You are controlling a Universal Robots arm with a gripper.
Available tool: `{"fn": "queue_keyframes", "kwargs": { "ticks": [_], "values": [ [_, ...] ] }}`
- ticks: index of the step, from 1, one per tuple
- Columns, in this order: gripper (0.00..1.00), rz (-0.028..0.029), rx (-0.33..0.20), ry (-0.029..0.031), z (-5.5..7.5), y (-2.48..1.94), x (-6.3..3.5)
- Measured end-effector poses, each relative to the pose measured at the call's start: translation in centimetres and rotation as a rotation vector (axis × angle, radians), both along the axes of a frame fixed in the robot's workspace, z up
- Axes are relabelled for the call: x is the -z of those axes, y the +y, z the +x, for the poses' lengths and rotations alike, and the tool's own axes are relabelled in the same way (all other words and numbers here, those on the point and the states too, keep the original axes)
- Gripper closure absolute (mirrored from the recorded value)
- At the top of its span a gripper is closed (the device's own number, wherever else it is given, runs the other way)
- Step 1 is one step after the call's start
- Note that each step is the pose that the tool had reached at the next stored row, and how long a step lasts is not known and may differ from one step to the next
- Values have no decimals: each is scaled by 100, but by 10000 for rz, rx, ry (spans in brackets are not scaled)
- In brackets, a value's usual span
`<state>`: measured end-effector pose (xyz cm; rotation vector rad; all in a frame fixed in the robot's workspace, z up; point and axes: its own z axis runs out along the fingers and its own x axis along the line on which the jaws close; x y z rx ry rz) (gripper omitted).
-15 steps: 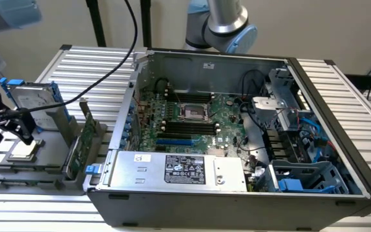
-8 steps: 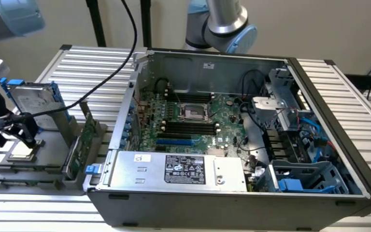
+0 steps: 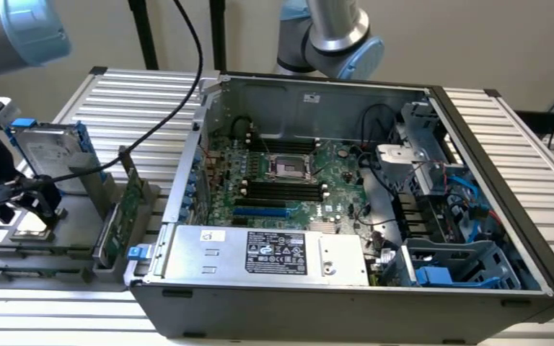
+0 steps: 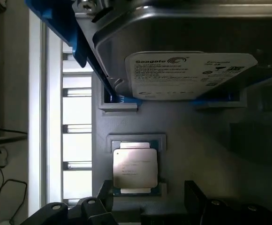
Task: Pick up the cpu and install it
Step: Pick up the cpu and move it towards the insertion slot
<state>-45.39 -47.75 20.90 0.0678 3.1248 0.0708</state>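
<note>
The cpu [image 4: 135, 169] is a small flat square chip with a dull silver top, lying in a recess of the grey holder [image 4: 192, 136]. In the exterior view the cpu [image 3: 32, 232] lies at the far left, outside the open computer case [image 3: 508, 238]. My gripper [image 3: 34, 215] hangs just above it. The wrist view has the gripper [image 4: 150, 200] open, one dark finger on each side of the chip and neither touching it. The bare socket [image 3: 285, 167] sits on the green motherboard inside the case.
A silver hard drive [image 4: 183, 70] in a blue bracket stands upright right behind the cpu. A green card [image 3: 123, 209] stands in the same holder, towards the case. A silver box with a black label [image 3: 267, 252] fills the case's near corner. Another arm [image 3: 330, 36] rises behind the case.
</note>
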Motion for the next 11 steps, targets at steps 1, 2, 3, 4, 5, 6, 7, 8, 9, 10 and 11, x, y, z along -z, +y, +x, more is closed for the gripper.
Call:
{"fn": "queue_keyframes", "kwargs": {
  "ticks": [1, 2, 3, 4, 5, 6, 7, 8, 9, 10, 11],
  "values": [
    [29, 0, 46, -1, -7, 10, 18],
    [29, 0, 85, -2, -15, 20, 37],
    [29, -1, 118, 0, -24, 29, 54],
    [29, -1, 137, 0, -32, 33, 72],
    [29, -1, 153, 0, -44, 38, 90],
    [29, 0, 160, -2, -50, 42, 105],
    [29, 0, 160, -2, -51, 48, 114],
    [29, -1, 161, 0, -52, 53, 119],
    [29, -1, 161, -1, -52, 60, 124],
    [29, -1, 160, -1, -52, 65, 127],
    [29, -1, 160, -1, -52, 71, 130]
  ]
}}
